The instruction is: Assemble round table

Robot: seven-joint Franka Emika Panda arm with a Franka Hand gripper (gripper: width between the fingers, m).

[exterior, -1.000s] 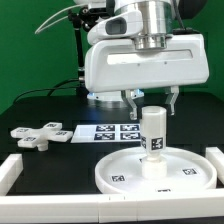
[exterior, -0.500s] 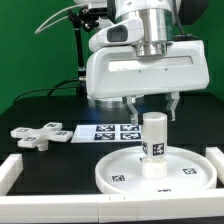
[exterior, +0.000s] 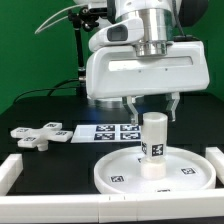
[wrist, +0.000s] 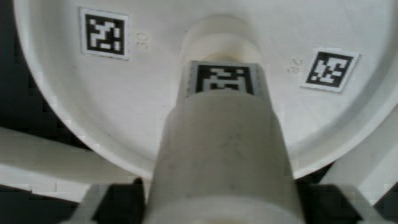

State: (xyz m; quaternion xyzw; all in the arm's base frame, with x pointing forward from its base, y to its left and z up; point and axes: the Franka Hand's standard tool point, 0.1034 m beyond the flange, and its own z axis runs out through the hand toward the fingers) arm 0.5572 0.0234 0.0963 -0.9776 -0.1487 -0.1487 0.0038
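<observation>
The short cylindrical leg stands upright at the centre of the large rimmed round disc, its tag facing the camera. My gripper hangs right above it, closed on the leg's top, with one finger on each side. In the wrist view the leg runs up between the dark fingers over the disc. The cross-shaped foot piece lies flat on the black table at the exterior view's left.
The marker board lies behind the disc. White border rails run along the front, the exterior view's left and right. A green backdrop stands behind the arm.
Between one second and half a second ago the gripper body shifted slightly and the leg settled a little lower on the disc. The disc has moved slightly to the exterior view's left since.
</observation>
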